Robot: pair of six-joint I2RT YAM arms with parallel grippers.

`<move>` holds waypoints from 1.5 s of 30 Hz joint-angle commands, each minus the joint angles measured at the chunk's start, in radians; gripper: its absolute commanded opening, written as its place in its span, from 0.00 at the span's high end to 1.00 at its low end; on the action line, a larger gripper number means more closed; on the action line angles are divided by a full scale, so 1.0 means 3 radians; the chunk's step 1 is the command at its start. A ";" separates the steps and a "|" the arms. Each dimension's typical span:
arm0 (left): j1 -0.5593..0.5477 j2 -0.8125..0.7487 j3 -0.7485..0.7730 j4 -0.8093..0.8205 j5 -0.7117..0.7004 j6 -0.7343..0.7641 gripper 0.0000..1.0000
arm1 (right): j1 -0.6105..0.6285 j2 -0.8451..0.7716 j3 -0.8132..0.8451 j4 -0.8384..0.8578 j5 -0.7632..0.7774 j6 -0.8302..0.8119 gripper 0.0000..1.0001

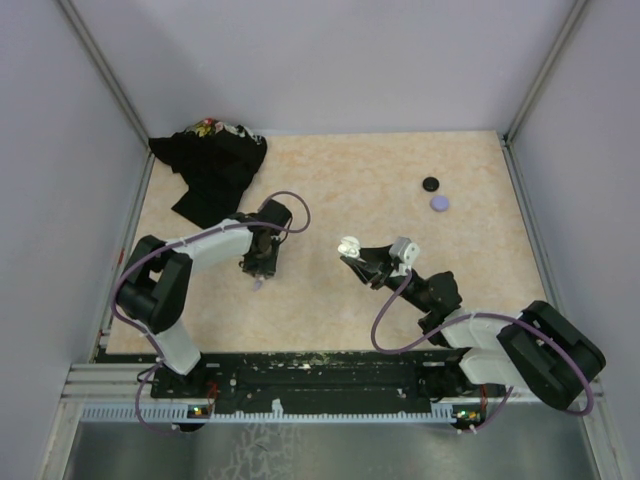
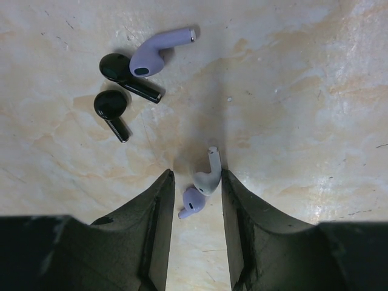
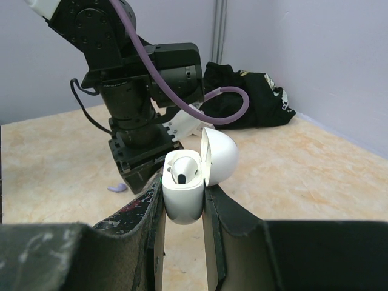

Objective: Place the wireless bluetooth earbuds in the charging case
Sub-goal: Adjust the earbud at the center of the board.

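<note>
Inside the left end effector (image 2: 196,174) — two earbuds (image 2: 208,179) lie.

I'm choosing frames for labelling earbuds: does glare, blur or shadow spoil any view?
Left wrist: all sharp; white bud and lavender bud sit in faint shadow from the left tool; soft glare on the table. Right wrist: case crisp, cloth behind slightly soft. Top: even light, no glare, buds barely a speck.
</note>
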 commanded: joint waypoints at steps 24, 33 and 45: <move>-0.0013 0.0267 0.0277 0.0333 0.0783 0.0501 0.59 | 0.0009 -0.0062 0.0076 0.0154 -0.0047 0.0044 1.00; -0.0044 0.0201 0.0163 0.0299 0.1003 0.0471 0.60 | 0.0010 -0.0101 0.0071 0.0115 -0.0026 0.0028 1.00; -0.0096 -0.0148 0.0124 0.0117 0.1046 0.0310 0.60 | 0.0006 -0.0094 0.0081 0.0098 -0.0041 0.0026 1.00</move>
